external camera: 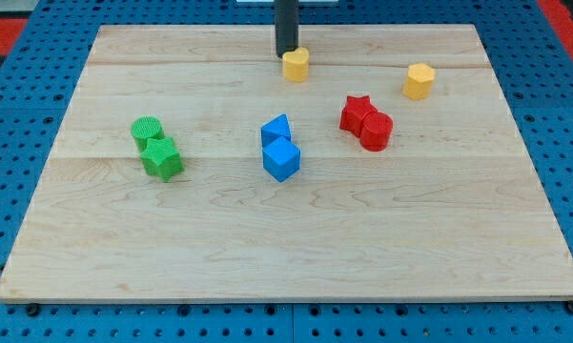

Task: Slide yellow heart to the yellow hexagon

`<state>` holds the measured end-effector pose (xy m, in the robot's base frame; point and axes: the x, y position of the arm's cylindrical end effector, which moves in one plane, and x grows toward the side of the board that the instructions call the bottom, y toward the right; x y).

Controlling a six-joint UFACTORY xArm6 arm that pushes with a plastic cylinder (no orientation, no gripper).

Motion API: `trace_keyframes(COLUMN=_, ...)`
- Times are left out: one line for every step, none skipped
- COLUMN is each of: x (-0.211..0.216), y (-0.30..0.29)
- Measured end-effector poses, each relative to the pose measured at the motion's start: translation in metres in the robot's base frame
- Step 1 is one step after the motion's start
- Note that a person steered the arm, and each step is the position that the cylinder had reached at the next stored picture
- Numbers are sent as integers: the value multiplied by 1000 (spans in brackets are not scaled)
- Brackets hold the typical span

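The yellow heart (296,64) lies near the view's top, about the middle of the wooden board (286,248). My tip (285,52) stands just left of and behind the heart, touching or nearly touching it. The yellow hexagon (419,80) lies to the view's right of the heart, a good way apart, near the board's upper right.
A red star (357,111) and a red cylinder (376,131) sit together below the gap between heart and hexagon. A blue triangle-like block (276,130) and a blue cube (281,159) sit at centre. A green cylinder (147,131) and a green star (161,158) sit at left.
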<state>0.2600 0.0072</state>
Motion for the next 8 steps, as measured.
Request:
trace_keyframes(x=12, y=7)
trace_keyframes(x=15, y=-15)
trace_keyframes(x=25, y=-23)
trace_keyframes(x=47, y=-9)
trace_keyframes(x=49, y=15)
trace_keyframes(x=49, y=43)
trace_keyframes(x=49, y=64)
trace_keyframes(x=49, y=78)
